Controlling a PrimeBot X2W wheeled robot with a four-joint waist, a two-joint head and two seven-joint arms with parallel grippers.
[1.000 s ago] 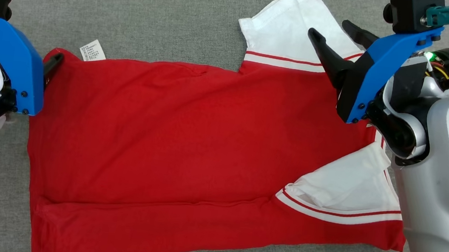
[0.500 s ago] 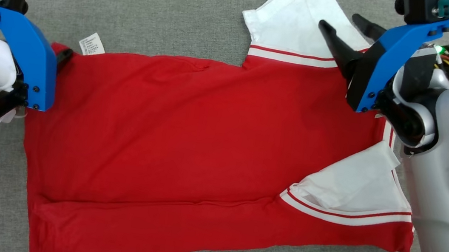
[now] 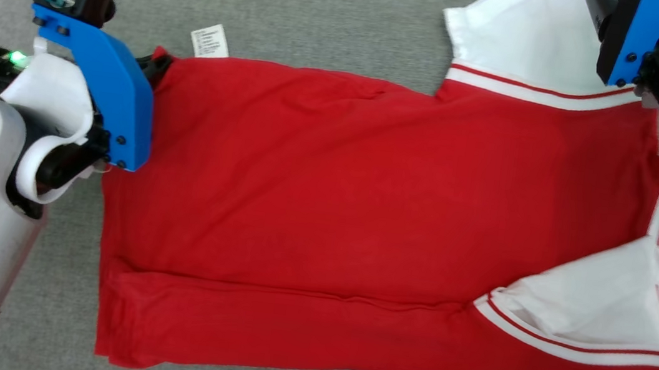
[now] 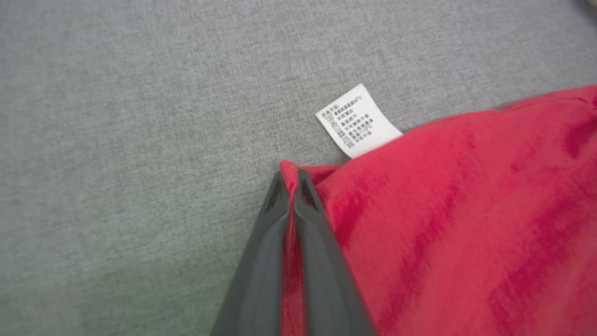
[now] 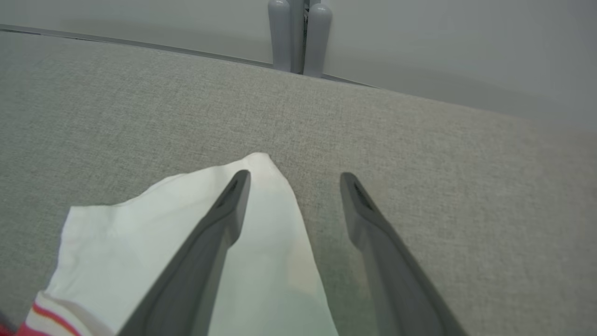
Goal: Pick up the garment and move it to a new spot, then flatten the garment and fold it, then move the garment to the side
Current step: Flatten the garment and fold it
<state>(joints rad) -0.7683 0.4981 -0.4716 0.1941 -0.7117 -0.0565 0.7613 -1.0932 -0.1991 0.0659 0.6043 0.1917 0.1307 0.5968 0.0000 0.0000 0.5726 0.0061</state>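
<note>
The red cotton shirt [image 3: 366, 196] with white, stripe-edged sleeves lies spread across the grey fabric-covered counter [image 3: 325, 15]. The left gripper [image 4: 290, 175] is closed on its hem corner at ten o'clock, beside the white care label [image 4: 357, 120]; the right gripper [image 5: 291, 179] stands wide open and empty over the one o'clock sleeve [image 5: 140, 224]. Pulling from that thin pinch alone could slip the corner free or drag the cloth askew.

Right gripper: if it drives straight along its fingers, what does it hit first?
Probably the grey fabric surface just past the white sleeve tip, which lies under the open right gripper. If the line skims above, the two pale grey posts at the far edge; depth unclear.
</note>
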